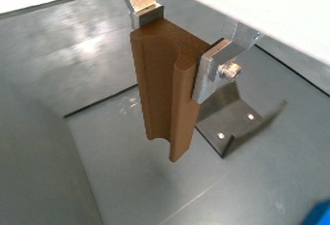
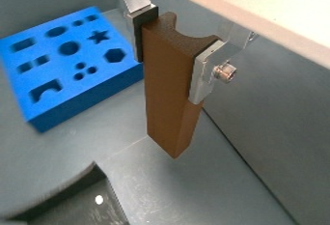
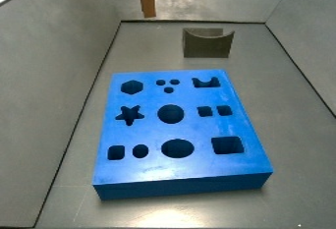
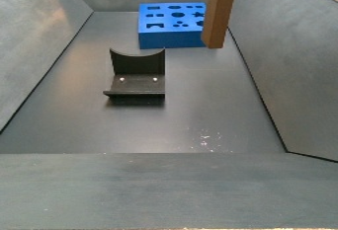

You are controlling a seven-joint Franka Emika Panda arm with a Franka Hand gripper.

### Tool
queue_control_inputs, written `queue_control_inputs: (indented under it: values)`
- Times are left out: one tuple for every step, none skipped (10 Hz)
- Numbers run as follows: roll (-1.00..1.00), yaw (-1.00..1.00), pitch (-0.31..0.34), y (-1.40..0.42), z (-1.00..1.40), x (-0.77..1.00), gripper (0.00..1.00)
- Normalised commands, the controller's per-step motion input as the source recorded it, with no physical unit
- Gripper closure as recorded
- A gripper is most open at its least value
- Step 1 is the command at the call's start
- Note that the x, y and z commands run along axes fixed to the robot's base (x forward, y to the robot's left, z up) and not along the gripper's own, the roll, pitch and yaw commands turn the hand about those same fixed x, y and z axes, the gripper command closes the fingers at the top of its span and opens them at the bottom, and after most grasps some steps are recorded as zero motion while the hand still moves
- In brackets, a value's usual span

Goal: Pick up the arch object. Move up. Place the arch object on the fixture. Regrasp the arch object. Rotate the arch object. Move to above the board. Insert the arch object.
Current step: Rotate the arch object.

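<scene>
hand (image 2: 173,45) clamps arch object (image 2: 171,94) top | hangs upright, off floor

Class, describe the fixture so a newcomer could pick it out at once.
On the dark grey floor, look away from the blue board and the gripper holding the arch object. The fixture stands alone: small, dark, with a scooped top and raised ends.

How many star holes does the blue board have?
1. The star hole sits in the board, next to the hexagon hole. No other star shows. The gripper is away from the board, holding the arch object upright.
</scene>
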Motion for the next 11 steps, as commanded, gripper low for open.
queue_control_inputs:
  values:
    - [-0.04, -1.00, 0.031, 0.02, 0.01, 0.00, 1.00]
    - [-0.04, -1.00, 0.032, 0.02, 0.01, 0.00, 1.00]
    - [-0.04, -1.00, 0.035, 0.02, 0.01, 0.00, 1.00]
    - [-0.04, -1.00, 0.037, 0.02, 0.01, 0.00, 1.00]
    - [-0.05, -1.00, 0.041, 0.02, 0.01, 0.00, 1.00]
    - [-0.05, -1.00, 0.043, 0.02, 0.01, 0.00, 1.00]
    - [-0.06, -1.00, 0.049, 0.02, 0.01, 0.00, 1.00]
    - [-0.06, -1.00, 0.054, 0.02, 0.01, 0.00, 1.00]
    - [-0.07, -1.00, 0.060, 0.02, 0.01, 0.00, 1.00]
    - [-0.08, -1.00, 0.070, 0.02, 0.01, 0.00, 1.00]
    - [-0.10, -1.00, 0.080, 0.02, 0.01, 0.00, 1.00]
